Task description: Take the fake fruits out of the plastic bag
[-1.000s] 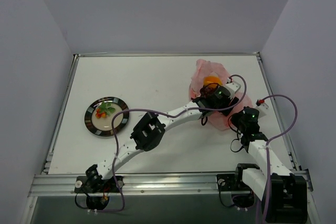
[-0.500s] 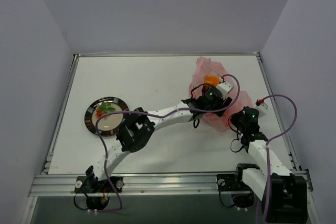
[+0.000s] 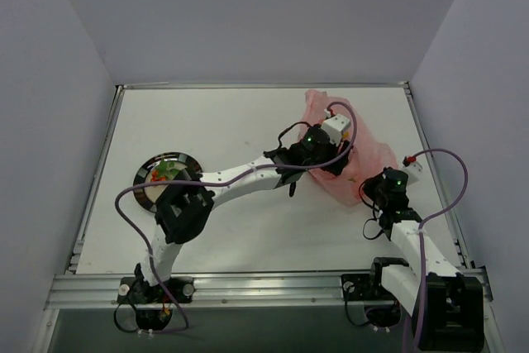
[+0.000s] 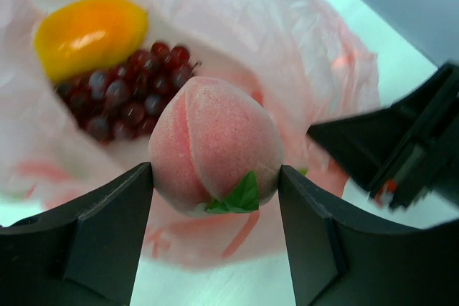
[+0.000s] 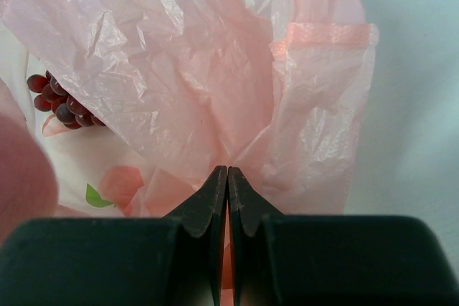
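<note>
The pink plastic bag lies at the table's right. My left gripper is shut on a round pink-red peach with a green leaf and holds it just above the bag's mouth. Inside the bag lie a yellow-orange oval fruit and a bunch of dark red grapes. My right gripper is shut on a fold of the bag at its near edge. In the top view the left gripper sits over the bag and the right gripper is at its near side.
A round dark-rimmed plate at the left holds a small red-and-green piece. The left arm's elbow hangs over the plate's near right edge. Raised table rails run along the left, right and near sides.
The left gripper has moved back and left over the bag, and its wrist now hides the orange fruit in the top view. Its elbow swung left over the plate. The right arm has not moved.
</note>
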{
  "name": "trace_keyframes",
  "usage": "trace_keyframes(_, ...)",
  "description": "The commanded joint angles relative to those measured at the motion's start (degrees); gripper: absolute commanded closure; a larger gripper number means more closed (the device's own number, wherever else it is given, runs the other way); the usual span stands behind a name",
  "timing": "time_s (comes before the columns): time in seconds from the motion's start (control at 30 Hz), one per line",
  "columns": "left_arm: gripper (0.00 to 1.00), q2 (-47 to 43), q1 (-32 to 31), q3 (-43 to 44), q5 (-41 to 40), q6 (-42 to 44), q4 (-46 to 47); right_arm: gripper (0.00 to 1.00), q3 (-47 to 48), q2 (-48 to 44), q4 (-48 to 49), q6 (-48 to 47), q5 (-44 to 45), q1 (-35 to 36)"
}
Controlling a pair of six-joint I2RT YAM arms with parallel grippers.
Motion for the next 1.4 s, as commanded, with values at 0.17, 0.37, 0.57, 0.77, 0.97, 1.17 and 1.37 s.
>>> trace_keyframes(0.17, 0.87, -31.91, 4.30, -28.06, -11.06, -7.00, 7.71, 1.00, -0.19, 0.19, 1.76, -0.84, 0.20, -0.29)
trace_keyframes(0.37, 0.89, -56.35, 13.25, -52.59, -26.79, -16.22, -4.23, 1.00, -0.28, 0.19, 2.11, -1.01, -0.24, -0.20)
trace_keyframes(0.57, 0.89, -70.96, 26.70, -63.68, -30.32, -24.75, -18.04, 1.00, -0.19, 0.80, 2.29, -1.28, -0.51, -0.02)
trace_keyframes(0.77, 0.83, -68.60, 33.21, -66.06, -32.43, -29.59, -18.58, 1.00, -0.02, 1.24, 2.64, -1.54, -0.77, 0.15)
trace_keyframes(0.97, 0.75, -57.54, 34.80, -65.98, -32.26, -28.72, -9.63, 1.00, -0.02, 1.33, 2.64, -1.54, -0.77, 0.24)
trace_keyframes(1.17, 0.65, -49.88, 35.41, -63.43, -34.02, -26.96, -3.13, 1.00, -0.02, 1.33, 2.73, -1.54, -0.59, 0.42)
trace_keyframes(1.37, 0.27, -48.81, 35.41, -63.78, -32.96, -26.52, -1.79, 1.00, -0.02, 1.33, 2.64, -1.54, -0.42, 0.59)
